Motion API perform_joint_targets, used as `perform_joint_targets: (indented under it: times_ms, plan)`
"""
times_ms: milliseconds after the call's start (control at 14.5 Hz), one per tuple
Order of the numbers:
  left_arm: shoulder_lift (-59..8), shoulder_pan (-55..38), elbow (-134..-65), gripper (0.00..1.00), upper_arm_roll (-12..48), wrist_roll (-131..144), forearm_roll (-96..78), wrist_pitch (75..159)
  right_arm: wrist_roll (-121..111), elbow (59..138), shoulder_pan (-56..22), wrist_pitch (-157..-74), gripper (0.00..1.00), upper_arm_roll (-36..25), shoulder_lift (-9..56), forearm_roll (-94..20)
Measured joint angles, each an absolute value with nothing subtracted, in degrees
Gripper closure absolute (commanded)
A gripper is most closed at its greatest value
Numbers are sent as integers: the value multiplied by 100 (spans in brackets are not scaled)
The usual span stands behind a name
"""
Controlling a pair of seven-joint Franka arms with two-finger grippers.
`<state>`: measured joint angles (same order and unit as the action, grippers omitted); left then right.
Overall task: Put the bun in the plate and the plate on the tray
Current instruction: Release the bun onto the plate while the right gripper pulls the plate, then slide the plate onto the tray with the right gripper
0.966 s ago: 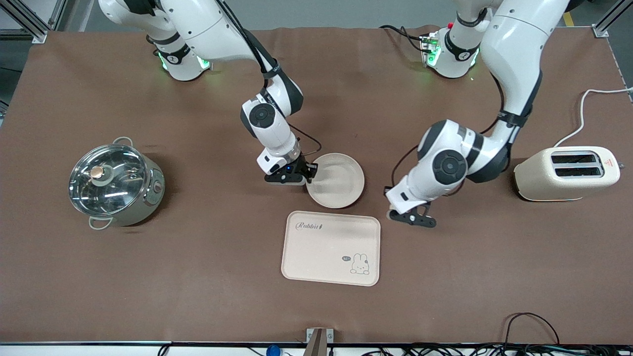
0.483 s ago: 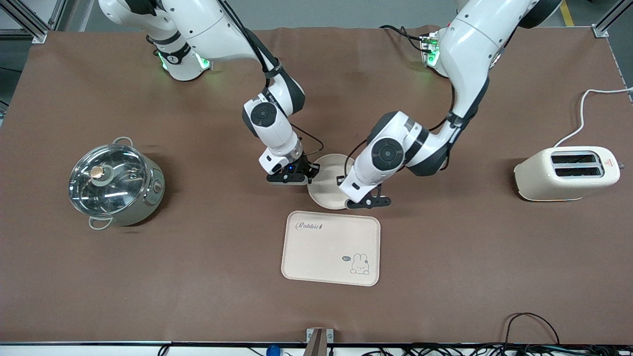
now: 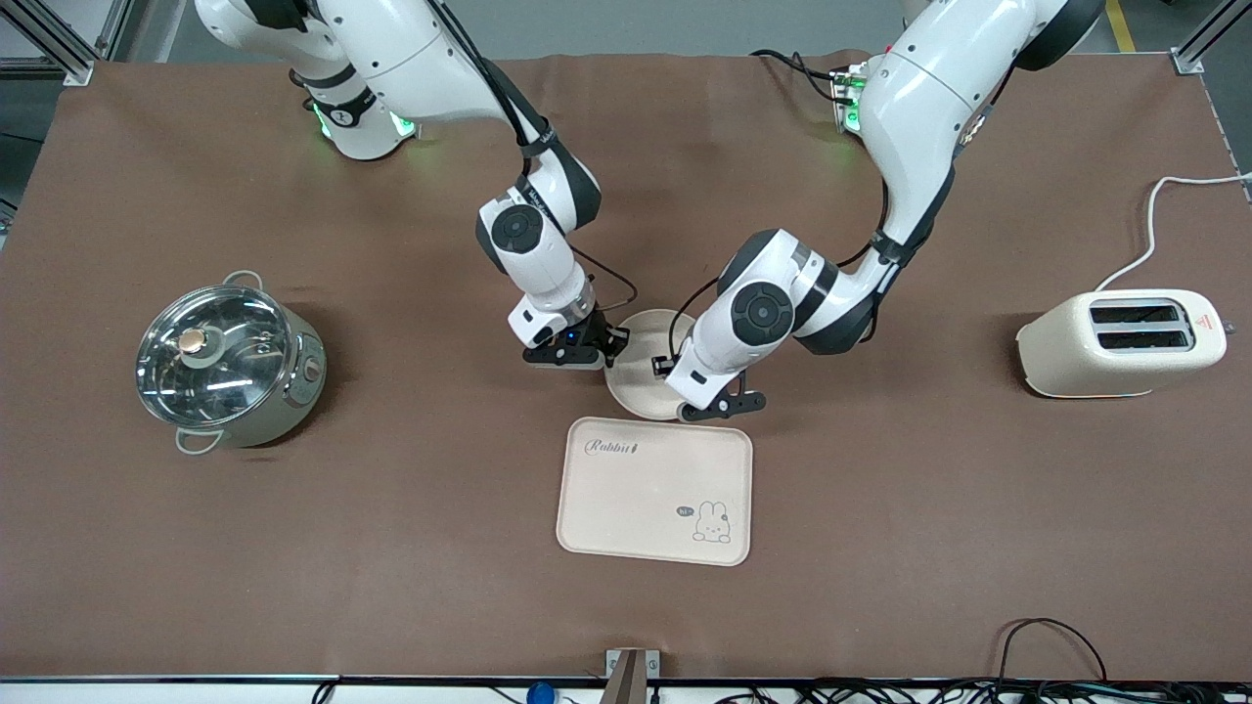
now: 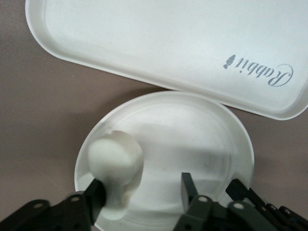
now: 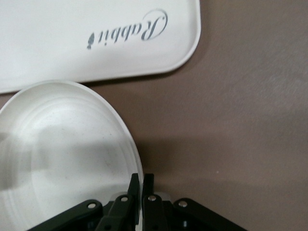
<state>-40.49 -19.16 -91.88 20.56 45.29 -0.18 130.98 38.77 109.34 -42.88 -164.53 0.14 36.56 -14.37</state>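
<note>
The right arm bends down and its pincer [image 3: 608, 350] pinches the rim of the plate [image 3: 641, 376], which sits on the table [image 3: 391, 548] touching the tray [image 3: 653, 491]. The left arm reaches over the plate, its pincer [image 4: 139, 192] spread wide, with the bun [image 4: 115, 166] resting against one finger.

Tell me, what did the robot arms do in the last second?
The left gripper swung in from beside the tray to over the plate, open, the bun against one finger. The right gripper closed on the plate's rim. Tray, pot and toaster stayed.
</note>
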Motion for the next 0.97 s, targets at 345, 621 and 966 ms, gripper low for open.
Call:
perform_joint_targets:
  times_ms: [345, 621, 966]
  plan:
    - [-4049, -1943, -9173, 0, 2059, 4574, -18, 13095, 3875, 10795, -4232, -16453, 100, -5, 3649, -1437]
    - [-4049, -1968, -9173, 0, 2063, 4601, -18, 13091, 3875, 10729, -4230, -16453, 100, -8, 3649, -1437]
    - [-3611, -1586, -8936, 0, 2022, 3851, 466, 12189, 3875, 10404, -4086, -16474, 100, -19, 3646, -1437]
